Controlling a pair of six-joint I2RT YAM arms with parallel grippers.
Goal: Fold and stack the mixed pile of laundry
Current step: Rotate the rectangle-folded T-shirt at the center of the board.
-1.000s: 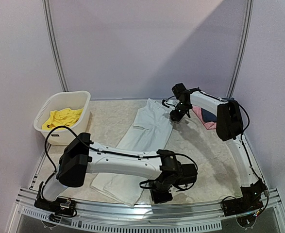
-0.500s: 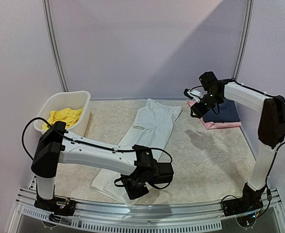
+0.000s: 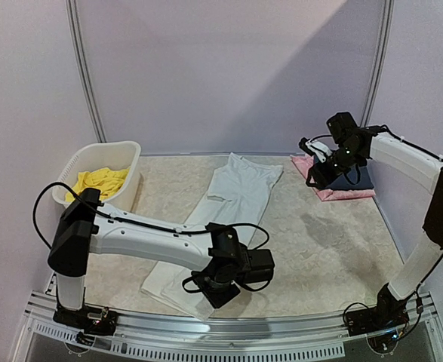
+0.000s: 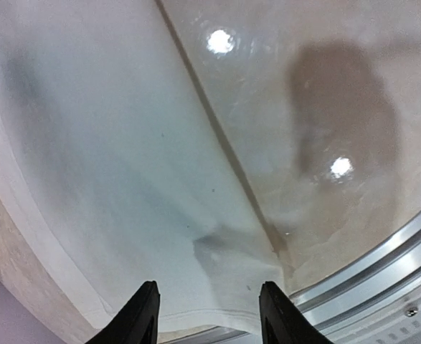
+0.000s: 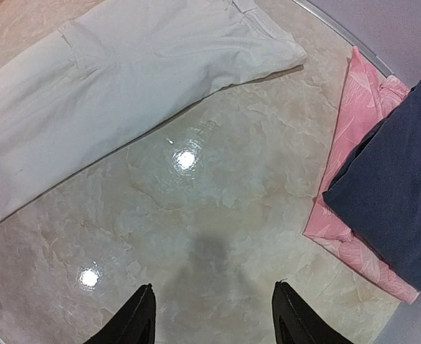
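A white garment (image 3: 229,200) of the laundry pile lies flat in a long folded strip, running diagonally from the table's back centre to the front edge. My left gripper (image 3: 215,291) hovers open just above its near hem (image 4: 196,215), holding nothing (image 4: 209,304). Yellow shorts (image 3: 96,182) lie bunched in the white basket (image 3: 130,154) at the left. My right gripper (image 3: 315,177) is raised at the back right, open and empty (image 5: 211,304) over bare table. The white garment's far end (image 5: 124,79) shows at the upper left of the right wrist view.
A folded navy cloth (image 3: 355,178) rests on a folded pink cloth (image 3: 334,193) at the back right, also seen as navy cloth (image 5: 396,186) on pink cloth (image 5: 350,136). A metal rail (image 4: 382,265) edges the table front by the left gripper. Walls enclose the table.
Both grippers opened and let go of the white garment. The left gripper shifted left along the front edge. The right arm swung right, away from the garment's far end toward the pink and navy stack.
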